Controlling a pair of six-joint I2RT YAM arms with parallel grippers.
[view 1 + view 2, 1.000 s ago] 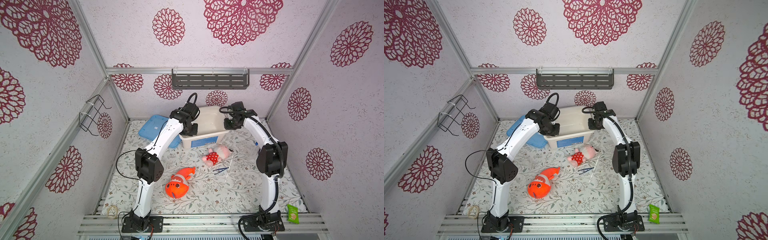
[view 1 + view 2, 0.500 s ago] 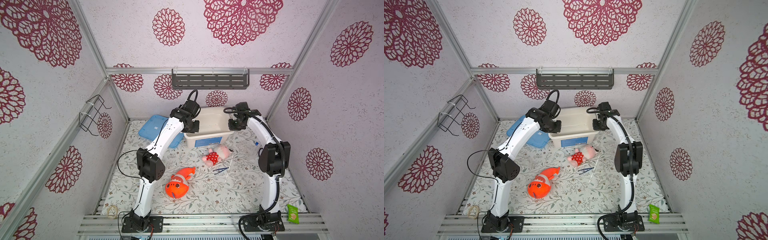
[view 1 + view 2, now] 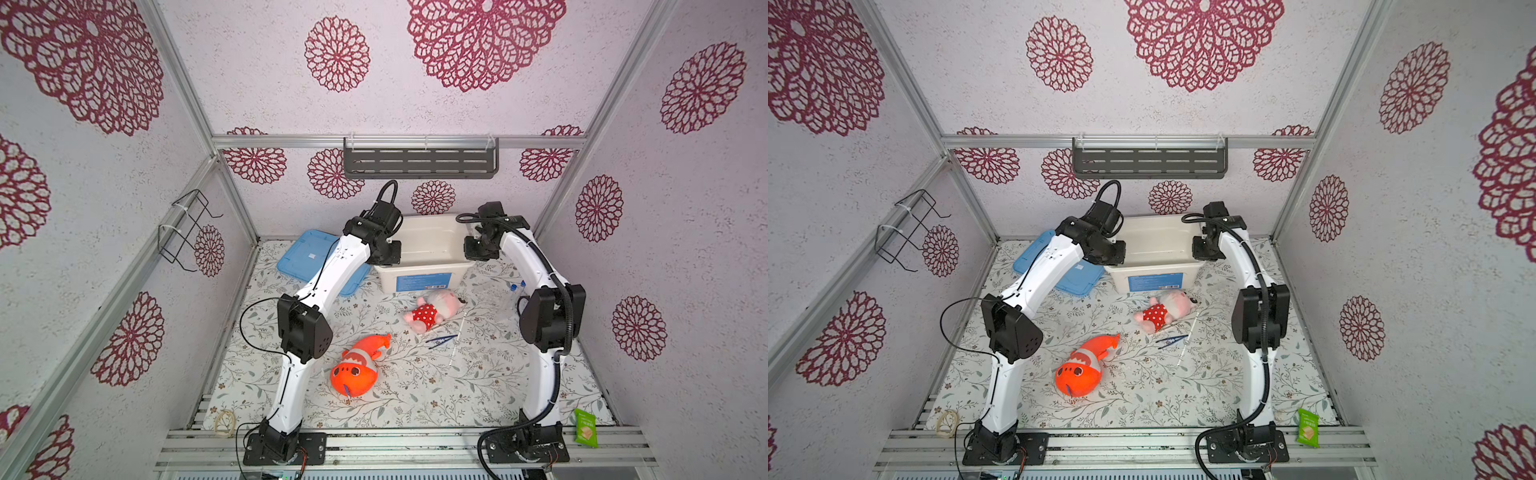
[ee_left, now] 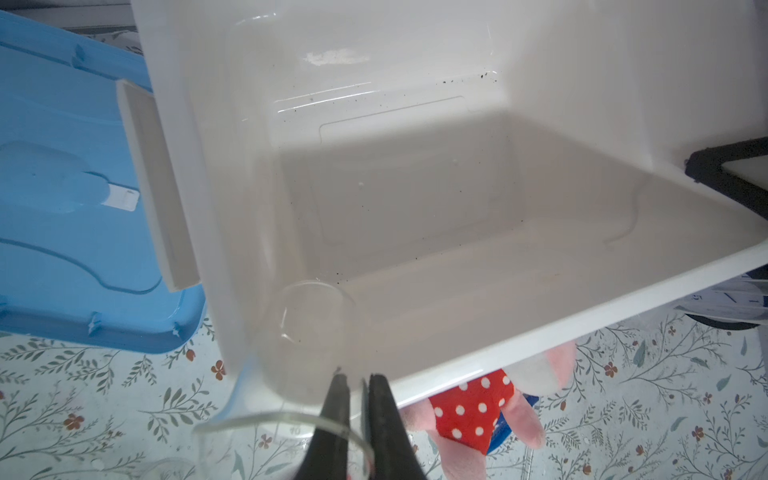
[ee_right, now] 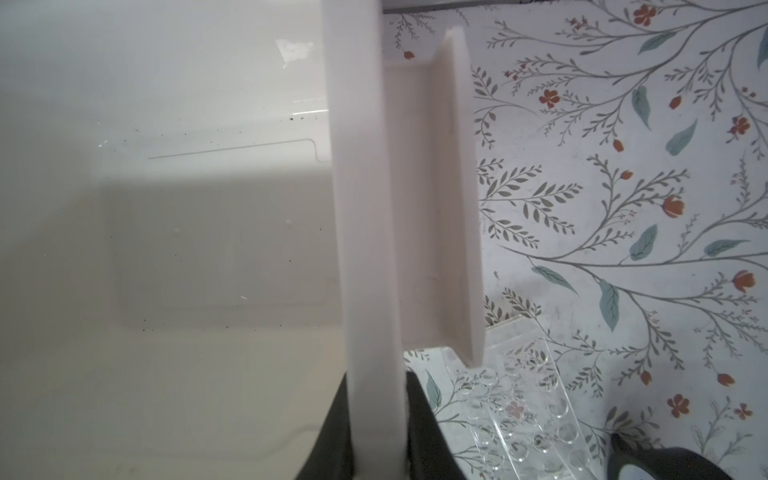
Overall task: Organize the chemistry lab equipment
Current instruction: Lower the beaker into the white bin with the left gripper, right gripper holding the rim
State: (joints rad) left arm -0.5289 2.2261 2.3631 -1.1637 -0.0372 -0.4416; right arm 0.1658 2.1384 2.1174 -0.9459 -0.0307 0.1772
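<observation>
No marking is legible. The blue label (image 3: 422, 282) on the white bin (image 3: 384, 280) outer wall, between the left gripper (image 4: 360, 384) and the right gripper (image 5: 376, 399), carries print and a barcode too small to read. The clear beaker (image 4: 286, 415) pinched by the left gripper bears a faint, unreadable figure.

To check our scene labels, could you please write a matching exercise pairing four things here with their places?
Things: 1 clear beaker; 2 white bin; 3 dark blue tweezers; 4 blue lid.
Places: a lying loose near the pink doll; b held by the left gripper; c flat beside the white bin; d rim clamped by the right gripper.
Pairs: 1-b; 2-d; 3-a; 4-c.
</observation>
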